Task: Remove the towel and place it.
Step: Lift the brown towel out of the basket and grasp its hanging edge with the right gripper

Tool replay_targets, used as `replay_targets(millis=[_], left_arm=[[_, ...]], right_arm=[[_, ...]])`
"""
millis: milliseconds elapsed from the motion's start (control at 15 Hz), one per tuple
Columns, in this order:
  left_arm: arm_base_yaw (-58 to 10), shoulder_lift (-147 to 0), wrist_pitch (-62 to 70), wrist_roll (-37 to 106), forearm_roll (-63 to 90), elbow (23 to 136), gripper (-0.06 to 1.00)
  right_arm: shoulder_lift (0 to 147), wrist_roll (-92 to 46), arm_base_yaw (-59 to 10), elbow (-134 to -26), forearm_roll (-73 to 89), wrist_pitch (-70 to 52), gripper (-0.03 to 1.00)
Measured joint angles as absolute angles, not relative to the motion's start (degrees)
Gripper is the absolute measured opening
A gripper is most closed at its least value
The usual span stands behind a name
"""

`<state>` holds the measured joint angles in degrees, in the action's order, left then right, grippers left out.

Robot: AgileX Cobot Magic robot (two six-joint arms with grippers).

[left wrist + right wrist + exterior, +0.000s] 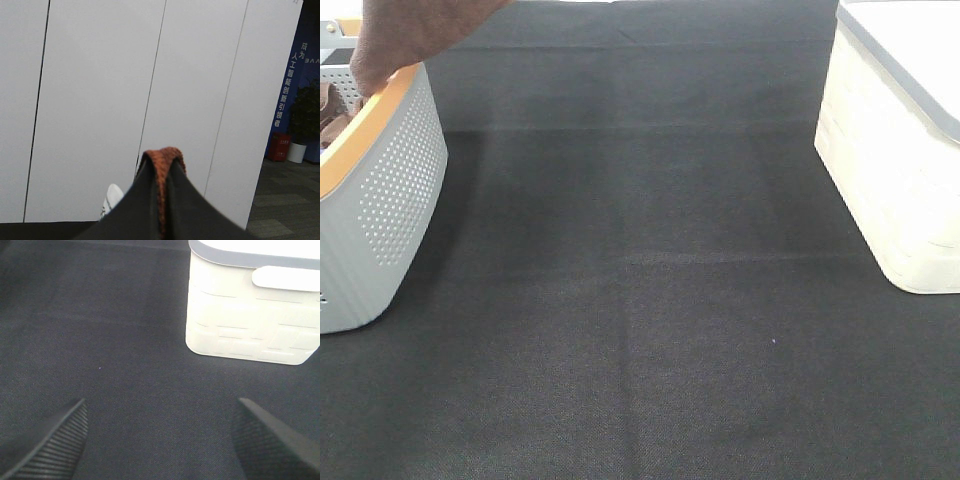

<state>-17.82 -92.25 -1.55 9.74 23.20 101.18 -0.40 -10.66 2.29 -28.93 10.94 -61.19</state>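
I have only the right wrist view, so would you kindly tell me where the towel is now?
Observer: The towel hangs at the high view's top left, its lowest end at the orange rim of the grey basket.
Operator: Thank you. Is the left gripper holding it?
Observer: Yes, the left gripper is shut on the towel's stitched hem.
Operator: Is anything else in the basket?
Observer: A bunched brown cloth lies inside it.

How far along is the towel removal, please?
Done: the left pincer is shut on the towel, which hangs over the grey basket, its lower end at the rim. In hand: carrying it clear. Left: placing it; the right pincer hovers open over the mat.
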Motion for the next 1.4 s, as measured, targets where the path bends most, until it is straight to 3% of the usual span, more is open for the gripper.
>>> replay_targets(millis=[400, 933, 1067, 1400], left_arm=[[-18.7, -94.0, 1.9, 7.0, 23.3, 101.2, 0.0], [-28.4, -95.9, -11.3, 6.2, 15.2, 101.3, 0.0], [-28.4, -98.4, -8.3, 6.4, 13.2, 101.3, 0.0], [-28.4, -101.4, 15.0, 6.6, 10.0, 101.3, 0.0]], right_arm=[[-0.4, -10.7, 2.3, -28.9, 10.9, -61.2, 0.75], [-0.4, -10.7, 2.3, -28.9, 10.9, -61.2, 0.75], [-0.4, -10.7, 2.3, -28.9, 10.9, -61.2, 0.75], [0.6, -9.5, 2.3, -28.9, 15.9, -59.7, 0.75]])
